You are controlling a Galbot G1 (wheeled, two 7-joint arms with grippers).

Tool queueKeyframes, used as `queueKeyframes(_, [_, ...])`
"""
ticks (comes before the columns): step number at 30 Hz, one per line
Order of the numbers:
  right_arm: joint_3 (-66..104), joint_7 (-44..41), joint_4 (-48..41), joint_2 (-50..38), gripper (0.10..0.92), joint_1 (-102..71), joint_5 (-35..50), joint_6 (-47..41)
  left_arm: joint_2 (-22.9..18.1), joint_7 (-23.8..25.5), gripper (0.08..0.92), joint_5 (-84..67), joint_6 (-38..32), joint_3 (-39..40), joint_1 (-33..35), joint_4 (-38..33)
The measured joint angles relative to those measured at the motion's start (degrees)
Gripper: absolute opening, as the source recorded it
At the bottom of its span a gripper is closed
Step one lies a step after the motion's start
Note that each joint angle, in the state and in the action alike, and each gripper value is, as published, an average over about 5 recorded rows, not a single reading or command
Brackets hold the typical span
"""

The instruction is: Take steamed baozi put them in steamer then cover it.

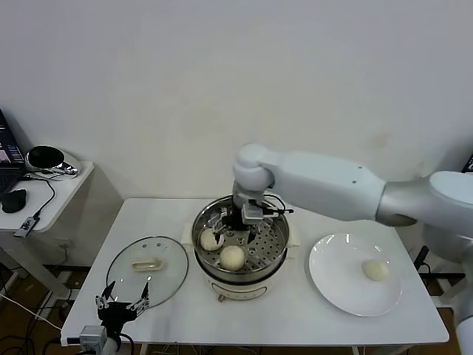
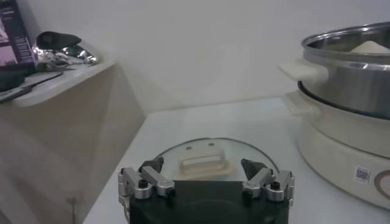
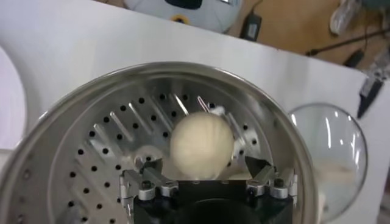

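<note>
At the near left edge of the worktop the left gripper hangs idle with its fingers spread wide, holding nothing. Just beyond it the cover lies flat, handle up. At centre stands the steamer, two steamed baozi on its perforated tray. The right gripper reaches down into the pot, fingers parted, beside the buns. On the right, a white plate carries one more bun.
</note>
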Motion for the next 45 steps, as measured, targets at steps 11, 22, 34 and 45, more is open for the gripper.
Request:
queueKeyframes(11, [2.22,0.95,2.75,-15.90,0.823,3.43,12.20,-20.15,1.42,1.21,0.823,-0.83,0.83,1.02,-0.02,-0.66])
queueKeyframes(22, [12.56,0.03,4.26,-33.04,0.823,-6.88,13.81,-40.10,1.53,2.14,0.823,-2.38,1.87,1.90,-0.13,-0.29])
queueKeyframes(34, [30.23,-0.43,-1.16,-38.15,0.823,-27.27,5.20,-44.90,0.78,2.30,0.823,-2.15,2.01,1.90,0.78,0.58])
queueKeyframes(45, [37.77,0.05,-6.97,-37.02,0.823,-37.18,-1.96,-43.98,0.37,2.39,0.823,-1.74,2.08,2.21,0.93,1.29])
